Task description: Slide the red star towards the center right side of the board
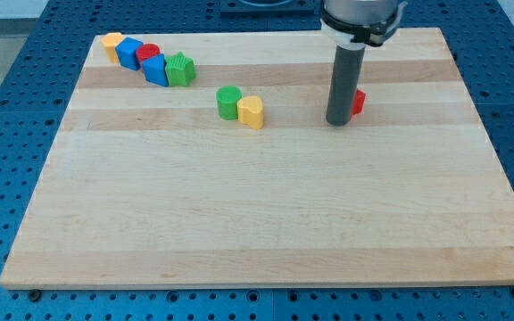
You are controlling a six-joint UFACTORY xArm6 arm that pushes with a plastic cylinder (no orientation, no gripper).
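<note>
Closest to the camera is just bare worktop [239, 241], nothing on it down there. The action's further up: my tip [337, 123] is planted right against the red star [358, 102], which pokes out just to the view's right of the rod. Most of the star is hidden behind the rod, so I honestly can't make out its shape from here. No fingers on this rig, just the rod, so nothing to be apart or clamped.

What could go wrong: the star sits slightly toward the view's top of my tip, not square in front of it. If I shove rightward off-centre like that, my guess is it'll spin or slip off round the top side of the rod and I sail past it. A star's points make that kind of roll-off more likely. It also needs to come down a bit toward the centre right edge, and overshooting could send it off the board.

The yellow block [252, 111] and green block [228, 102] are well to the left of my tip, and the cluster at top left is farther still, so no bumping risk.
</note>
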